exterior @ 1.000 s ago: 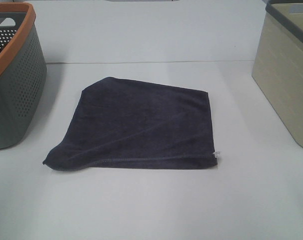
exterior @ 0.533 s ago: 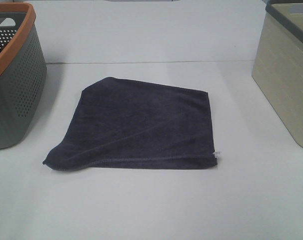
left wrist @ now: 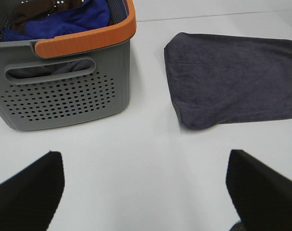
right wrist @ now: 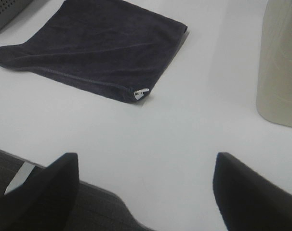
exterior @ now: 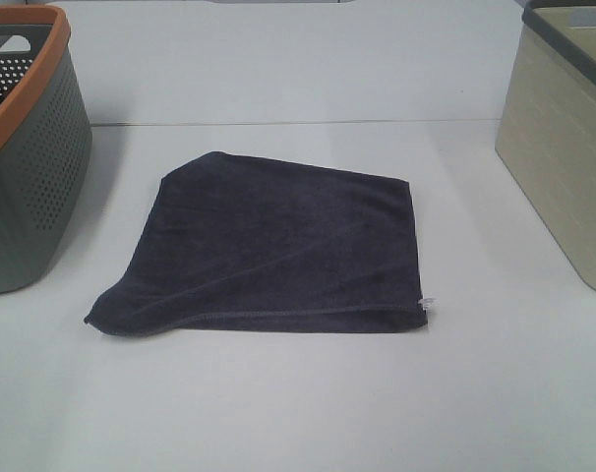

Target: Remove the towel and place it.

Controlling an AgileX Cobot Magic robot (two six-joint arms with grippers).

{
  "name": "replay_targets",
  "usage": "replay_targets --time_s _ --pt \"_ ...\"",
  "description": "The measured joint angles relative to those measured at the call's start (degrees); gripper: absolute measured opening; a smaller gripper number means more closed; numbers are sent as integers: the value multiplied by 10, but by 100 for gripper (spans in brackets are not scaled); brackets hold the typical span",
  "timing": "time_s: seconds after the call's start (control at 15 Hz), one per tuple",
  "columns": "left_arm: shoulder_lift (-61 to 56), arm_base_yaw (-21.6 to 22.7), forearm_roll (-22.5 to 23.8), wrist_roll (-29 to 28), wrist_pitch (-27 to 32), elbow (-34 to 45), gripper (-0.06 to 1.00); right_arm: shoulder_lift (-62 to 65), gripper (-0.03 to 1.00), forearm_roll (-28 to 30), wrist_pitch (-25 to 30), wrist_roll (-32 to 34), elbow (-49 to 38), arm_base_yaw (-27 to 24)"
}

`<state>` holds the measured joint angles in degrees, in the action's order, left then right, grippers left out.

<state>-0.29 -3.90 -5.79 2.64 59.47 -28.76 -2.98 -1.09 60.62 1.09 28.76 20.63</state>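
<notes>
The towel (exterior: 273, 246) is a dark navy-grey cloth lying flat on the white table, folded over, with a tiny white tag (exterior: 428, 303) at its near right corner. Both wrist views show it too: the towel (left wrist: 232, 79) and the towel (right wrist: 93, 45). Neither arm appears in the high view. My left gripper (left wrist: 145, 190) is open over bare table, back from the towel's near left corner. My right gripper (right wrist: 145, 190) is open above the table's front edge, short of the tagged corner. Nothing is between either pair of fingers.
A grey perforated basket with an orange rim (exterior: 28, 147) stands at the left, holding blue and dark cloths (left wrist: 64, 19). A beige basket with a dark rim (exterior: 564, 147) stands at the right. The table's front edge (right wrist: 88, 187) shows in the right wrist view.
</notes>
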Motion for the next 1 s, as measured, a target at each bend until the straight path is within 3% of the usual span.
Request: replay_targets --time_s 0.6,1.0 --pt "0 0 -7 0 0 2 84 32 76 0 -1 -2 0 -2" --pt "0 0 -7 0 0 2 84 32 76 0 -1 -2 0 -121"
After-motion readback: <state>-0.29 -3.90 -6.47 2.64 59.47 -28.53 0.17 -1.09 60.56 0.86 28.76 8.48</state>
